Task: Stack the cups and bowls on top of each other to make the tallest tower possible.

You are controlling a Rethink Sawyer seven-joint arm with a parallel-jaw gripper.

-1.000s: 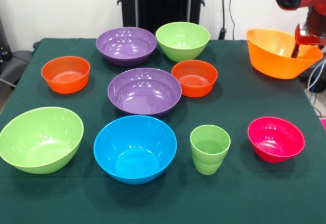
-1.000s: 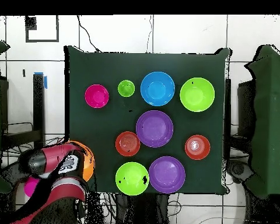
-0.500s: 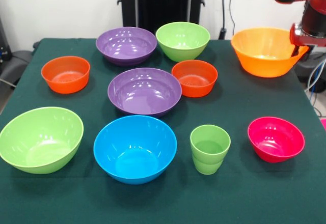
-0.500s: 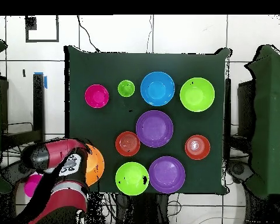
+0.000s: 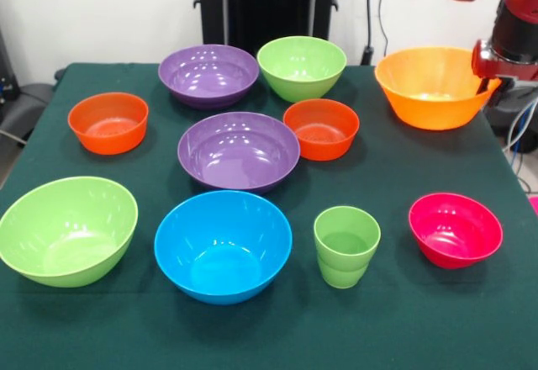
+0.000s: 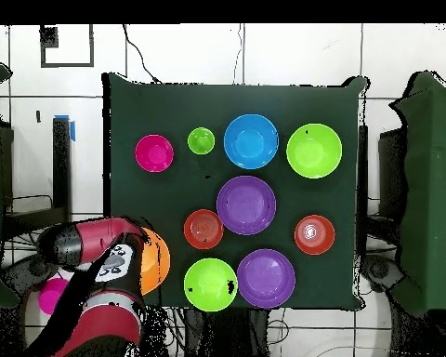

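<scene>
- Front view: nothing is stacked yet; every piece sits singly on the table (image 5: 403, 319), so the whole tower is left to build; the large orange bowl (image 5: 429, 86) sits at the far right corner, upright, and whether it is resting on the cloth or held just above it cannot be told; the gripper (image 5: 490, 82) is at the bowl's right rim and appears closed on that rim, though the fingers are mostly hidden behind the bowl wall; the red arm comes down from the top right corner; the green cup (image 5: 346, 245) stands near the front between the blue bowl (image 5: 223, 245) and the pink-red bowl (image 5: 455, 228), apart from both.
- Overhead view: the same spread, no bowl inside another; the large orange bowl (image 6: 154, 263) shows only as a crescent at the table's lower left edge, the arm covering the rest; the green cup (image 6: 202, 140) stands in the top row.
</scene>
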